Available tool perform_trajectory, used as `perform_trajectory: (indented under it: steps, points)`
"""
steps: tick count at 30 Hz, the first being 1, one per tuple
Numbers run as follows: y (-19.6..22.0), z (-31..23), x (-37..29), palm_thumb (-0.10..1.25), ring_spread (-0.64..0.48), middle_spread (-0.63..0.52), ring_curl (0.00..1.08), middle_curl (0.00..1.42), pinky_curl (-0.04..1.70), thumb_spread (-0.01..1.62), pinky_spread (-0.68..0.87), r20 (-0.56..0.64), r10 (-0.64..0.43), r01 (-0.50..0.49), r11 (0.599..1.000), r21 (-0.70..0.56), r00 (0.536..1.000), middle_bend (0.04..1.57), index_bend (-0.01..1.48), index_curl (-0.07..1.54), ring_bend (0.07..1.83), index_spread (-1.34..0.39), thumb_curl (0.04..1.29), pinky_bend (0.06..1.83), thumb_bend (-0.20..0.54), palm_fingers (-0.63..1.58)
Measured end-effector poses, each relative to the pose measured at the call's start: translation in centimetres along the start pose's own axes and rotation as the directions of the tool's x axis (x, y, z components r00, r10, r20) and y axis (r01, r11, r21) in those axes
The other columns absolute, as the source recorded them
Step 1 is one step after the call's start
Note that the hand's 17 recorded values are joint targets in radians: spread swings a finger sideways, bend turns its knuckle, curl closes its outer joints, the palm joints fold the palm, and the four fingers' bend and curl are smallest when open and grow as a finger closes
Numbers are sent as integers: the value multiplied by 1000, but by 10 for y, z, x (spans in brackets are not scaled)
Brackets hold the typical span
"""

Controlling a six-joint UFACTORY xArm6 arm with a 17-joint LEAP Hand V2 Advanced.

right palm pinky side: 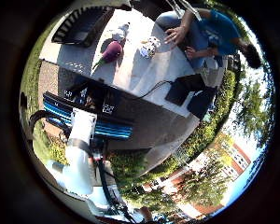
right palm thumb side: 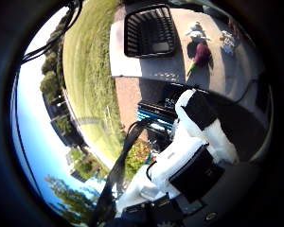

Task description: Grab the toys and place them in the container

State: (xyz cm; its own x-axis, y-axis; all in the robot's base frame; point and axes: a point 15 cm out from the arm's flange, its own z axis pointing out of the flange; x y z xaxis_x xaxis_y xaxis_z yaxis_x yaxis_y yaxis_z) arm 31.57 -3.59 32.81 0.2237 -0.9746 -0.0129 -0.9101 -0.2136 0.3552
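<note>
- You are outdoors, in a yard or campus green in bright sun, not in a lab.
- A mown lawn (right palm thumb side: 87, 71) runs along the pale paved slab (right palm pinky side: 144, 74) where the work is laid out.
- Trees (right palm pinky side: 203, 184) and a hedge (right palm pinky side: 210, 123) border the paving, under open blue sky (right palm thumb side: 33, 137).
- A red-brick building (right palm pinky side: 235, 158) with rows of windows stands beyond the trees.
- A black slatted basket (right palm thumb side: 149, 30) and small toys, an eggplant toy (right palm pinky side: 112, 51) among them, lie on the slab, casting hard shadows.
</note>
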Motion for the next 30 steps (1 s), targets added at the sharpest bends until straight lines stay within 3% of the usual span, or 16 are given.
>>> perform_trajectory:
  steps: [5,12,19,23,30]
  points:
    - [-16,-5,65,711,270,58,329,284,240,1330,416,-56,94,-93,995,32,994,156,184,343,309,-191,342,403,-16,174]
    - [-5,0,88,711,269,55,328,288,241,1329,415,-36,167,-166,986,31,985,159,186,339,308,-194,345,407,-16,172]
    - [-10,20,103,710,266,54,326,288,241,1329,409,-11,155,-155,988,-10,988,156,193,343,294,-195,347,405,-16,159]
    - [-29,38,122,714,264,53,327,287,242,1325,408,2,112,-112,994,-14,994,156,190,342,291,-194,350,406,-15,156]
    - [-61,49,159,719,258,53,327,288,243,1320,407,13,140,-140,990,11,990,156,190,342,286,-193,352,406,-16,156]
